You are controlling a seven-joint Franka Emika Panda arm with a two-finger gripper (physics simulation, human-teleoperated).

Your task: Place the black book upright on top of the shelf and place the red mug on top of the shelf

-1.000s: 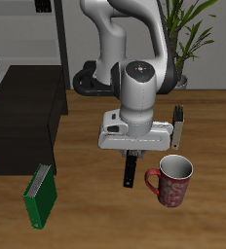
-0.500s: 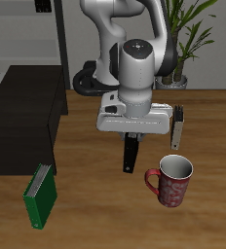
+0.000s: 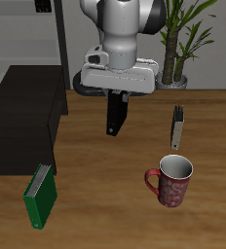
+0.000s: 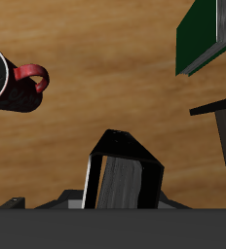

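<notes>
Fingers are hidden under the gripper [image 3: 116,93] body in the exterior view, yet the black book [image 3: 115,115] hangs from it clear of the table, so they must be clamped on its upper end; it hangs nearly upright with a slight tilt, which suits standing it on the shelf [image 3: 25,115]. That shelf sits off to one side of the arm, its flat top bare but above the book's lower edge, so the book needs more lift before a sideways carry. Near the table's front edge stands the red mug [image 3: 170,182], upright and untouched, waiting its turn. A grey book [image 3: 177,125] stands farther back, and a green book [image 3: 40,195] leans near the shelf's front corner. From the wrist view, the book [image 4: 120,175] fills the foreground edge-on, pale pages showing; the fingertips themselves I cannot make out here. The mug [image 4: 12,82], green book [image 4: 207,37] and a shelf corner [image 4: 224,136] lie below.
</notes>
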